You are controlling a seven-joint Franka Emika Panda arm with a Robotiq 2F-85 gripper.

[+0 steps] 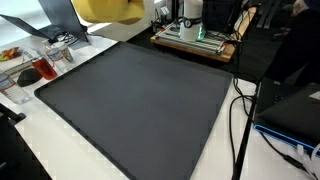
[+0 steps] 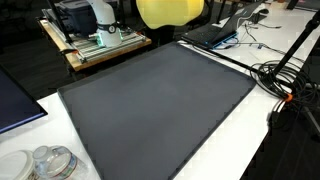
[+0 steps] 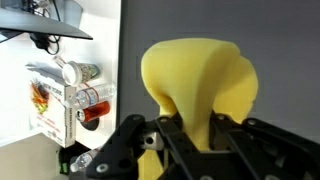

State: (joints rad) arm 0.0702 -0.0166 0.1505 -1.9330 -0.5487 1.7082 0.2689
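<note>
Gripping tight, the pincer (image 3: 195,135) has its black fingers (image 3: 170,135) drawn narrow on a yellow wad (image 3: 200,80), and the stuff creases right where they bite. Above the grip the wad swells out broad and rounded toward twelve o'clock in the wrist view. Cloth or foam? Can't tell from here.

In both exterior views the wad (image 1: 108,10) hangs high at twelve o'clock, well clear of the big dark mat (image 1: 140,100) spread beneath it. Nothing lies on that mat.

Out around the mat in an exterior view, the base (image 1: 190,25) sits on a wooden board at one o'clock, and a cluster (image 1: 35,65) of oddments sits at nine. From the opposite side, a laptop (image 2: 215,33) shows at one o'clock, cables (image 2: 285,85) tangle at three and jars (image 2: 50,162) stand at seven.

My read on the wad is light, soft and squashy, not fragile and not slippery. It gives under the fingers rather than resisting. The bunched middle looks like the best hold, since a pinch at an edge would likely leave it drooping.
</note>
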